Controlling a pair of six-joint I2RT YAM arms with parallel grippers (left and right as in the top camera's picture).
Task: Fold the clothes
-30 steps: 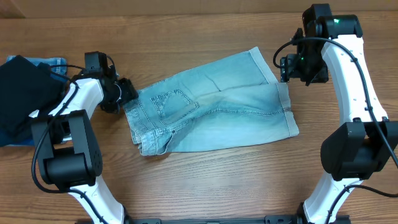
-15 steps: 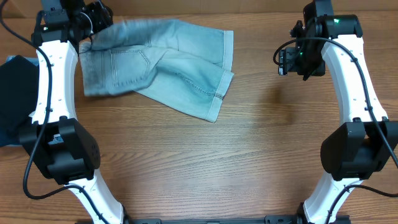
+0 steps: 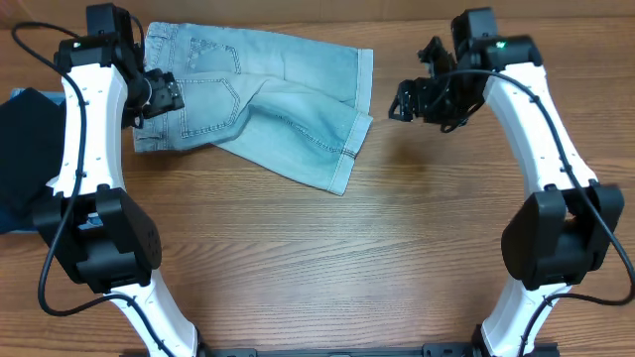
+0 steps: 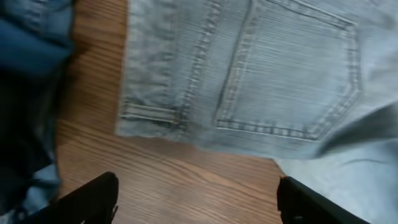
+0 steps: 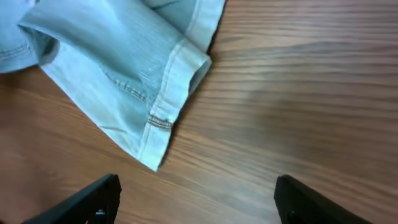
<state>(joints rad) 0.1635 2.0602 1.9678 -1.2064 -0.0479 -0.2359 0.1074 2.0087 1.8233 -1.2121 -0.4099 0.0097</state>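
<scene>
Wood-grain table [image 3: 397, 248], pale washed denim shorts [image 3: 268, 99], stitched pocket [image 4: 292, 74], cuffed hems [image 5: 168, 93]

One worktop [image 3: 347, 258] carries one pair of pale denim shorts [image 3: 288, 109] with two cuffed leg hems [image 3: 349, 149] and two back pockets [image 3: 213, 99]. There is one black garment [image 3: 25, 149] and one piece of darker blue denim [image 4: 31, 25]. Two arms bear two end effectors: the left end effector [image 3: 162, 94] and the right end effector [image 3: 405, 99].
</scene>
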